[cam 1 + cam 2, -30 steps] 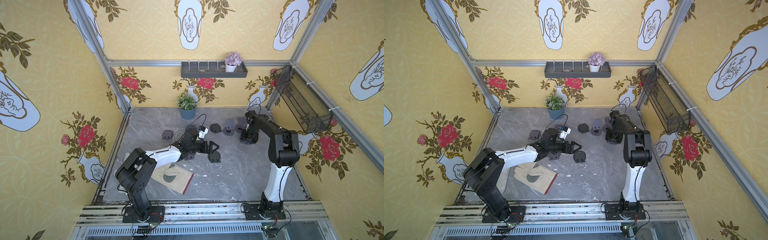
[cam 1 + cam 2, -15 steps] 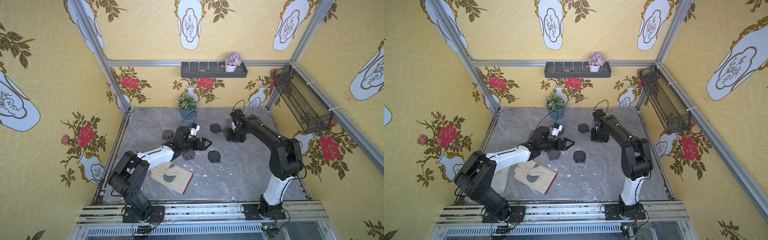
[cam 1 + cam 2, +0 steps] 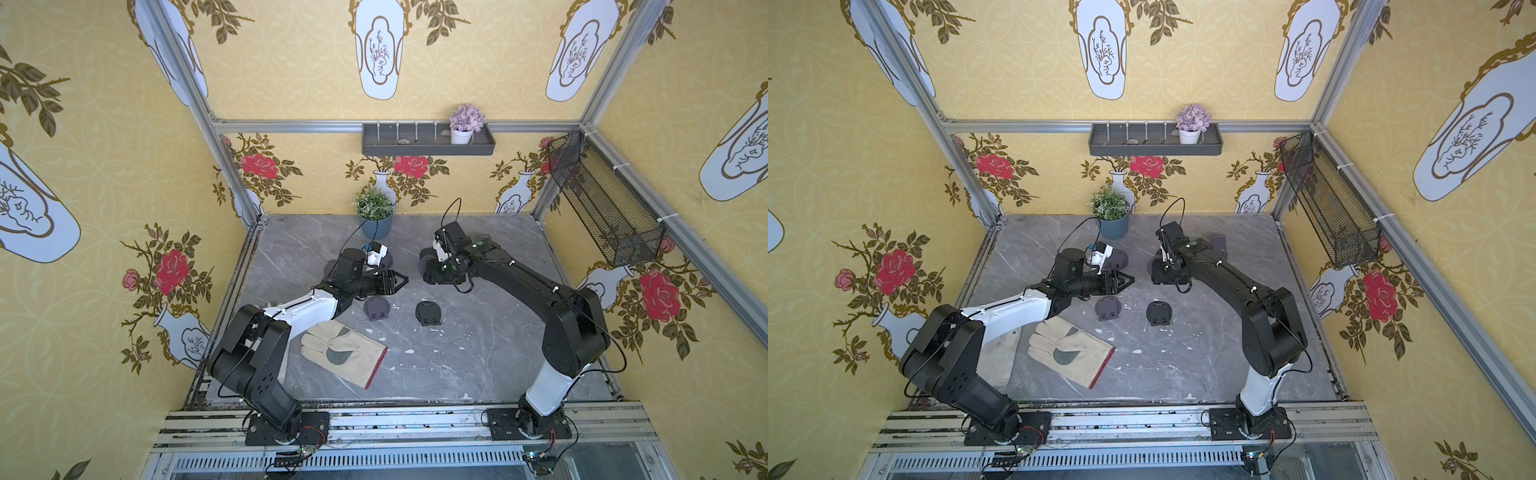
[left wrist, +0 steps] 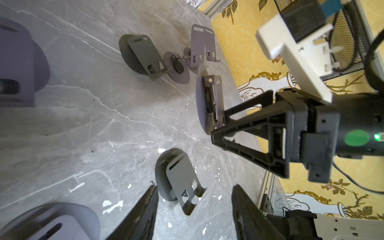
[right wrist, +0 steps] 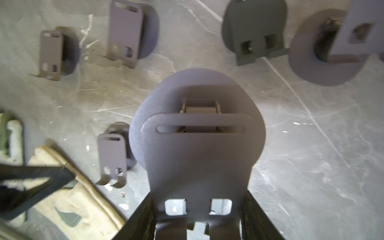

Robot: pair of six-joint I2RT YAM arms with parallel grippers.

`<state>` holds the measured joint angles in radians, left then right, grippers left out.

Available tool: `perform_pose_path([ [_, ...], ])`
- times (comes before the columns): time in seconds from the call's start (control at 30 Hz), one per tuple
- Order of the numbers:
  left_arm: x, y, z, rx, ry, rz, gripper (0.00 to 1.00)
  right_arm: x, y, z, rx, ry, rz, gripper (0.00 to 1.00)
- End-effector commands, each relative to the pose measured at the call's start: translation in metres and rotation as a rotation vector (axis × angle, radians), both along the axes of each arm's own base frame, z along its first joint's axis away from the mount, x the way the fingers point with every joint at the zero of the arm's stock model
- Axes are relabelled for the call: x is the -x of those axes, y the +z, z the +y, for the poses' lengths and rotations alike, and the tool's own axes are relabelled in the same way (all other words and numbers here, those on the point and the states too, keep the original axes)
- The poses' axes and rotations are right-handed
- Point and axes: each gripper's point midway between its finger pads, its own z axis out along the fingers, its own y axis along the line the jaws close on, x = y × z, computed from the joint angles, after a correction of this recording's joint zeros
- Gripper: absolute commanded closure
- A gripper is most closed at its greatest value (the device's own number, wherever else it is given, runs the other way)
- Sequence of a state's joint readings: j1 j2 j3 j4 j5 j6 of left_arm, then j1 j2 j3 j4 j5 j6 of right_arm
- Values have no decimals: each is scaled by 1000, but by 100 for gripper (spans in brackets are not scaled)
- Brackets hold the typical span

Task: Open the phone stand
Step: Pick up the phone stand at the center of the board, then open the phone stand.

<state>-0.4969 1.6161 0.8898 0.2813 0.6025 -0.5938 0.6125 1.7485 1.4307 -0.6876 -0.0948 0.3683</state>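
Both top views bright, even, sharp (edges bowed); wrist views softer, near parts blurred; shadows faint.

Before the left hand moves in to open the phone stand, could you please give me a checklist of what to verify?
1. Right hand grips the held phone stand: ok, the plate's lower edge sits between its jaws.
2. Left hand empty: ok, jaws apart, nothing between them.
3. Left hand touching the held phone stand: not ok, a gap separates them in both top views.
4. Stand opened: not ok, its plate lies close against its round base.
5. Stand lifted clear of the table: ok.
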Motion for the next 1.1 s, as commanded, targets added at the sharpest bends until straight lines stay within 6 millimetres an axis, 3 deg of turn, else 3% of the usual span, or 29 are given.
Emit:
perform_pose_path([
  [0.0, -3, 3, 3, 14, -9, -19, 39, -5, 11, 23, -45, 50, -60, 50],
  [0.27, -15, 0, 20, 9, 23, -18, 41, 6, 18, 62, -55, 142, -89, 51],
  [0.6, -35, -1, 47, 19, 70, -18, 44, 10, 33, 83, -72, 210, -130, 51],
  [1.07, -40, 2, 50, 29, 67, -29, 43, 12, 31, 100, -57, 257, -127, 50],
])
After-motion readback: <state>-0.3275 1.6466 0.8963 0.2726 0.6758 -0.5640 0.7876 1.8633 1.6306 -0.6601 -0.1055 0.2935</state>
